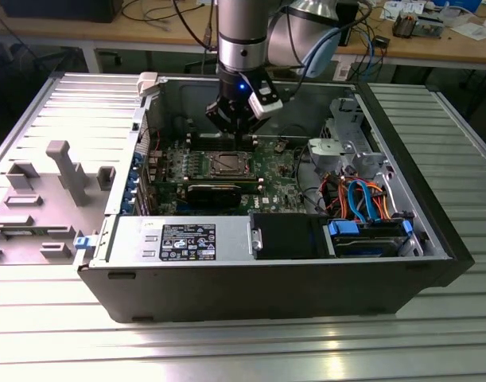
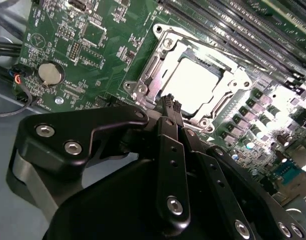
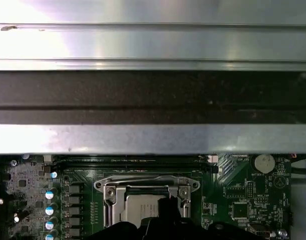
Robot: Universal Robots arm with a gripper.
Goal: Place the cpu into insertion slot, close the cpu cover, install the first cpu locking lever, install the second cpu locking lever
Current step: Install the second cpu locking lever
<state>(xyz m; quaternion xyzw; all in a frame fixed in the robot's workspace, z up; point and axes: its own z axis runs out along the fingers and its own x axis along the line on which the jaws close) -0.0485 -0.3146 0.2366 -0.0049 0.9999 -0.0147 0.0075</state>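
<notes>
I saw gripper [image 2: 174, 112] pinched together, holding nothing, just beside slot [image 2: 160, 62]; flat silver chip [image 2: 193, 85] lay inside, cover [image 2: 220, 65] down.

Support surface: ribbed silver metal table [image 1: 60, 318]. Directly on it: open black computer case [image 1: 274, 290], lying on its side, mid-table; grey moulded fixture plate [image 1: 36, 199] with upright blocks, at the exterior view's left, just beside the case.

Shiny silver metal cpu cover [image 2: 193, 65], glossy pale cpu [image 2: 195, 82], matt black claw [image 2: 172, 107]
</notes>
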